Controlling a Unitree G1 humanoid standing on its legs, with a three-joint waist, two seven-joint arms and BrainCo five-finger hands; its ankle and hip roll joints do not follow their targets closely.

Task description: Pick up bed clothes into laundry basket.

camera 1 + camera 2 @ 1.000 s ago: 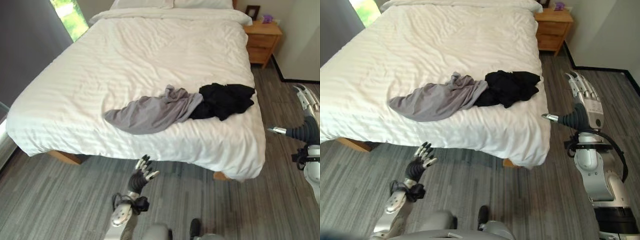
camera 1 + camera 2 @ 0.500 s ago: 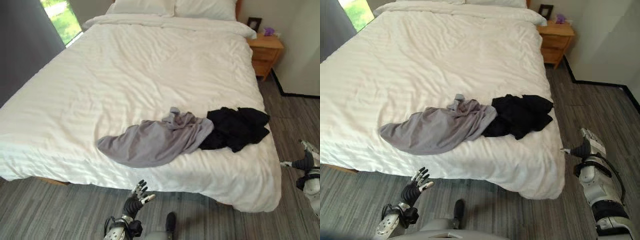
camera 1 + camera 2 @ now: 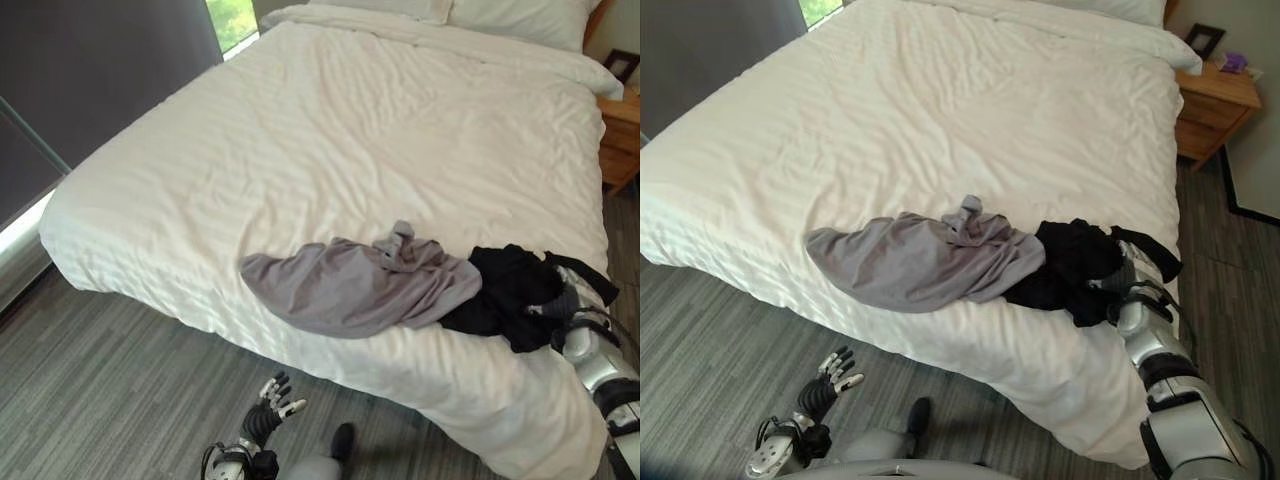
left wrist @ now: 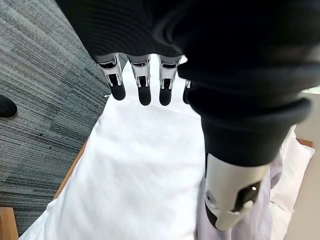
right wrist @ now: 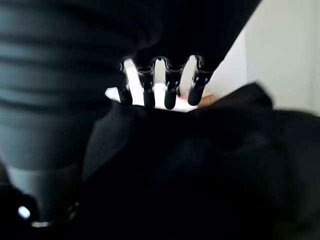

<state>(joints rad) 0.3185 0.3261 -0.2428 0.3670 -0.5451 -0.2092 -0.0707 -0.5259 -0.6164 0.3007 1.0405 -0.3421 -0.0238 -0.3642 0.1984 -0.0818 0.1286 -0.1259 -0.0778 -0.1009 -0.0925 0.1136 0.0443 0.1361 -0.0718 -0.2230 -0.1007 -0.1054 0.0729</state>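
Right hand (image 3: 1127, 284) has dropped onto black garment (image 3: 1070, 272), fingers straight, not clamped; grasp comes next. Left hand (image 3: 830, 380) open, idle.

White bed (image 3: 330, 130), made up, duvet lightly creased. Two white pillows (image 3: 480, 12) at its head. Wooden nightstand (image 3: 1210, 110) just beside the bed's head corner, carrying a dark picture frame (image 3: 1202, 38) and a small purple item (image 3: 1235, 62). Grey plank floor (image 3: 110, 380) around the bed's foot. Dark curtain (image 3: 95, 75) and a bright window (image 3: 232, 14) along the bed's left side.
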